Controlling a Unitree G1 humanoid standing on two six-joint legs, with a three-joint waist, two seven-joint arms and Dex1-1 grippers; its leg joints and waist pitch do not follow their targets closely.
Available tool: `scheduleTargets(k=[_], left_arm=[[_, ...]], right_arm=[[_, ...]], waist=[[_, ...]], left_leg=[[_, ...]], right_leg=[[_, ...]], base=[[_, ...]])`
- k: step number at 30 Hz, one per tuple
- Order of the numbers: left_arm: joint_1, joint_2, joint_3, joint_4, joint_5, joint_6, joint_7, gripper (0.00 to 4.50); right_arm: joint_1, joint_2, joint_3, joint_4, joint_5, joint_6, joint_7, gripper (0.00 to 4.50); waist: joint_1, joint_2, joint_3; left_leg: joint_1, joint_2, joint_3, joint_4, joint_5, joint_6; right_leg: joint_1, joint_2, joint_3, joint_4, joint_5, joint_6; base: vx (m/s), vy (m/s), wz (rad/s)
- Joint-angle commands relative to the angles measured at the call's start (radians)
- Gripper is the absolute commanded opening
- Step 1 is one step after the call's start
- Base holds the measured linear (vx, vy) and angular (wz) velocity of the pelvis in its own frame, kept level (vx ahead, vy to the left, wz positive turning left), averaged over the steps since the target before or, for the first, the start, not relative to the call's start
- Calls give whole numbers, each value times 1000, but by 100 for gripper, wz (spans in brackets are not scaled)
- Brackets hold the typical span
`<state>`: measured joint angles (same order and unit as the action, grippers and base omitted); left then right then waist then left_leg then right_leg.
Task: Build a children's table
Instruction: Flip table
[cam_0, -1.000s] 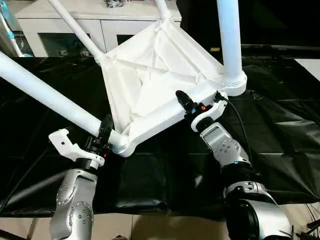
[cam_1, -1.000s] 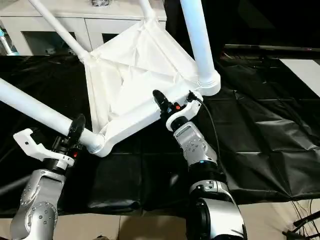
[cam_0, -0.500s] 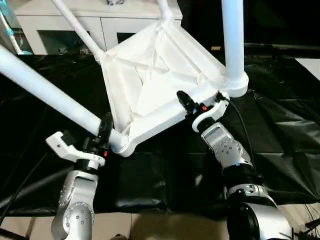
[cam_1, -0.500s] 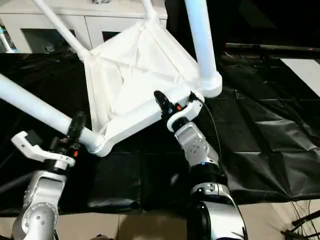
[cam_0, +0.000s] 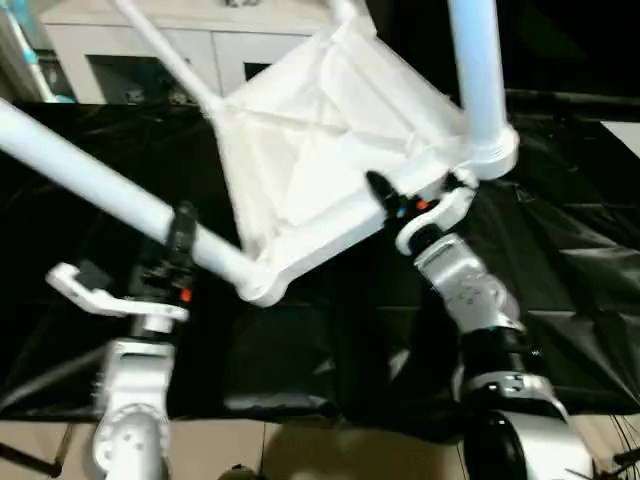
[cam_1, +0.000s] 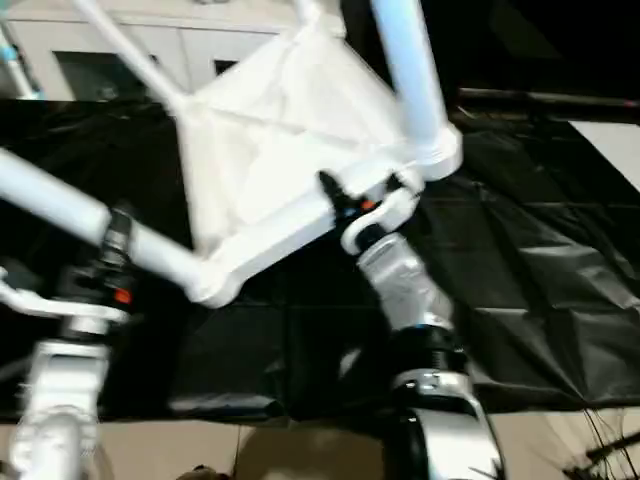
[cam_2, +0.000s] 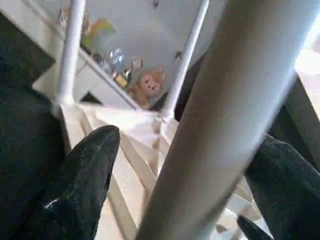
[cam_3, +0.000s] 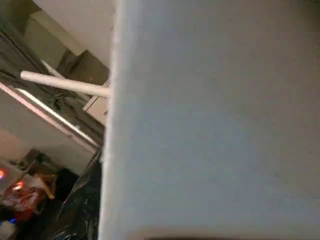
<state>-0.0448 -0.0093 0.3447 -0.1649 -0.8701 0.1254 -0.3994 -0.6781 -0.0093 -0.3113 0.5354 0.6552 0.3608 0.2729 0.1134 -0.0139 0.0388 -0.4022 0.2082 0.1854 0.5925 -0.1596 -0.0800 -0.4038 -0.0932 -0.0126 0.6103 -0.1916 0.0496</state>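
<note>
My left end effector has its two black fingers straddling one white leg of the children's table, one finger on each side of the tube. I cannot tell whether they are pressed against it. The leg runs from beyond my left end effector down into the near corner socket, which sits just past my fingertips.

My right end effector is up against the long edge of the tabletop, its black fingertips at the rim, just beside the socket that carries another upright leg. How far those fingers are open I cannot tell; the right wrist view is taken up by a pale surface close to the lens.

The table is upside down and tilted, ribbed underside facing me, lying between my two end effectors above the black-draped worktop. Two more legs rise from the far corners. Beyond them stands a white cabinet.
</note>
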Motion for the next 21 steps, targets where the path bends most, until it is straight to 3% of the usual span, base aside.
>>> scheduleTargets(k=[1,5,7,11,13,17,21], left_arm=[[-1,28,131,-13,-44,-58,40,418],[-11,72,160,-8,-50,-61,35,418],[-14,77,166,-7,-52,-63,36,418],[-47,133,236,57,-54,-97,56,418],[-58,155,262,89,-60,-110,59,418],[-74,189,296,124,-53,-119,48,418],[-89,225,309,138,-42,-123,34,418]], right_arm=[[25,-116,-55,-112,-83,-46,-15,206],[52,-163,-39,-172,-104,-13,-23,206],[57,-169,-34,-181,-104,-7,-23,206],[83,-249,-1,-236,-102,51,9,206],[92,-282,6,-247,-99,70,26,206],[99,-330,2,-262,-99,91,35,206],[102,-374,11,-280,-112,107,58,206]], waist=[[-11,3,-57],[-10,2,-58],[-8,0,-60],[-10,0,-60],[-14,-2,-61],[-25,-2,-61],[-28,-4,-60]], left_leg=[[40,9,7,-72,-219,-28],[37,5,6,-70,-210,-46],[34,2,5,-67,-186,-37],[34,-1,5,-67,-193,-34],[32,0,1,-67,-192,-37],[30,-1,3,-65,-186,-31],[35,1,5,-65,-224,-28]], right_leg=[[28,-7,10,-60,-99,-110],[30,-5,9,-58,-80,-92],[36,-3,9,-56,-45,-74],[34,-1,7,-58,-69,-77],[39,-4,7,-56,-70,-71],[38,-4,7,-55,-58,-93],[34,-5,7,-60,-114,-113]], base=[[0,0,0],[0,0,0],[0,0,0],[0,0,0],[0,0,0],[0,0,0],[0,0,0]])
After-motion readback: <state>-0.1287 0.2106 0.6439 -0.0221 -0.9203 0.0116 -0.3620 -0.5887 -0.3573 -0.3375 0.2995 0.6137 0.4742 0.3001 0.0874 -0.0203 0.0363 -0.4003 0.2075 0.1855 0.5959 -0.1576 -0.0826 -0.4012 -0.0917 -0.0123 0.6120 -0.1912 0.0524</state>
